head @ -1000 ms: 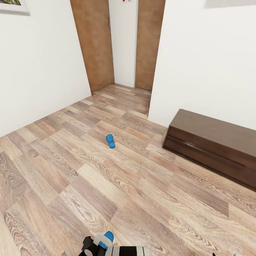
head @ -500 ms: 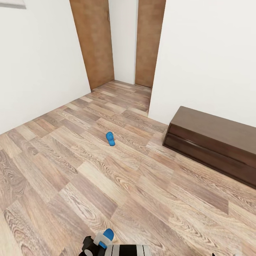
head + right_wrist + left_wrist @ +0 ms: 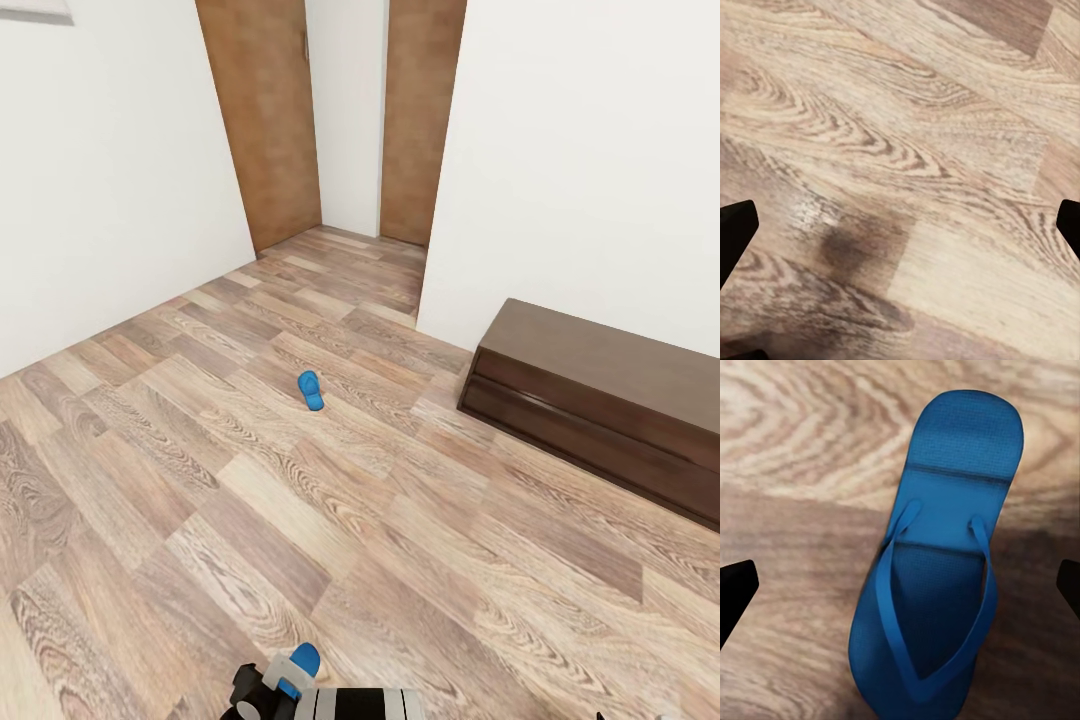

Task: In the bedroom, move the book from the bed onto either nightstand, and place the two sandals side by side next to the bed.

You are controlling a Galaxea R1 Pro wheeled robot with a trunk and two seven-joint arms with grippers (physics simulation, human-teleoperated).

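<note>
One bright blue sandal [image 3: 310,390] lies on the wood-plank floor in the middle of the head view. The second blue sandal [image 3: 303,660] is at the bottom edge of that view, just beyond my left gripper [image 3: 262,692]. In the left wrist view this sandal [image 3: 945,510] lies flat on the floor, strap side up, between the wide-apart fingers of the open left gripper [image 3: 900,589], which do not touch it. My right gripper [image 3: 900,229] is open over bare floor. The book, the bed and the nightstand are out of view.
A long low dark brown bench cabinet [image 3: 600,395] stands against the white wall on the right. Two brown doors [image 3: 265,120] flank a narrow passage at the back. Wood-plank floor [image 3: 300,520] stretches between me and the far sandal.
The head view shifted slightly a second ago and has held still since. Neither the sandals nor the left gripper have moved.
</note>
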